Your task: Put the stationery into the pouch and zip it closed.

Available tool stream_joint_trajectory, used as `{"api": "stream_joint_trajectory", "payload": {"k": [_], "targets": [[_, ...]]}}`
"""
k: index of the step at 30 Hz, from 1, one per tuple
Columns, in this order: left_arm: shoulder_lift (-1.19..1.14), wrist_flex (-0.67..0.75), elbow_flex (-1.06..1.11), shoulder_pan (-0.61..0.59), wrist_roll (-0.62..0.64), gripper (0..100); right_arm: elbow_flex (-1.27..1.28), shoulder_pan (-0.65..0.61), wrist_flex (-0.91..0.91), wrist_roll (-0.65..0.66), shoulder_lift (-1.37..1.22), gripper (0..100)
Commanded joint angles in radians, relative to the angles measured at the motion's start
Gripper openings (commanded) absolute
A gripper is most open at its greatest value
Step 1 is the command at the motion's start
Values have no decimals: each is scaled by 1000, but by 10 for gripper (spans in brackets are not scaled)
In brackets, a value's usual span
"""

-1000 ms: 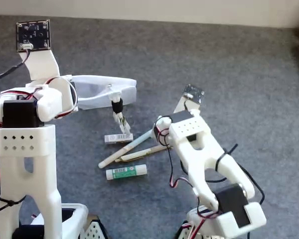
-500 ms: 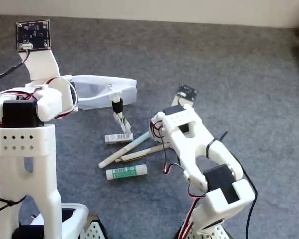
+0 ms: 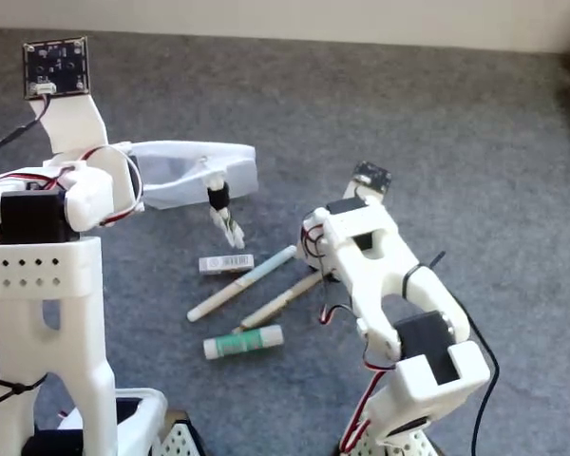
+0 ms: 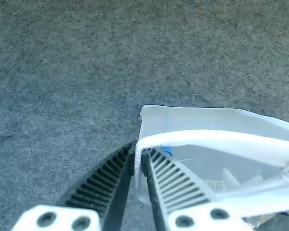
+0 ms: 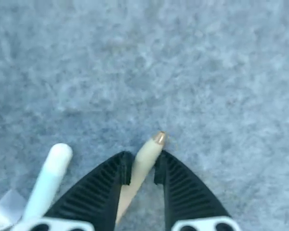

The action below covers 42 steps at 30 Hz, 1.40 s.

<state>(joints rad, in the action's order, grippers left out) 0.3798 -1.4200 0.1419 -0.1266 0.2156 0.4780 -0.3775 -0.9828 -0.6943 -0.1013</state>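
Right end effector (image 5: 143, 160) low over grey carpet (image 3: 456, 142), arm bent forward, closed around tan pen (image 5: 153, 143) near its tip. Left end effector (image 4: 138, 161) pinches pouch (image 4: 202, 122) rim, arm raised, pouch mouth open.

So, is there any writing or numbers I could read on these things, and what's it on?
No text here can be read.
Glue stick: green label, print too small.
Small white block: barcode stripes, digits blurred.
Striped piece hanging below the pouch: marks too small.
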Motion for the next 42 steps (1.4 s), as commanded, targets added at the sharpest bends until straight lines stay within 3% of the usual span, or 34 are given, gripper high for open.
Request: {"api": "stream_joint_trajectory", "payload": {"k": [1,13,22,30,38,42], "targets": [[-38,5,50,-8,12,8,-117,33,-54,17,15,39],[-38,6,50,-8,12,8,-251,41,-140,17,24,5],[-38,6,50,-8,12,8,-162,41,-130,17,344,5],[-38,8,50,-8,12,8,70,35,35,149,641,5],[-38,6,50,-5,12,8,361,-19,278,164,960,5],[-38,6,50,-5,12,8,484,-82,381,304,1110,5]]}}
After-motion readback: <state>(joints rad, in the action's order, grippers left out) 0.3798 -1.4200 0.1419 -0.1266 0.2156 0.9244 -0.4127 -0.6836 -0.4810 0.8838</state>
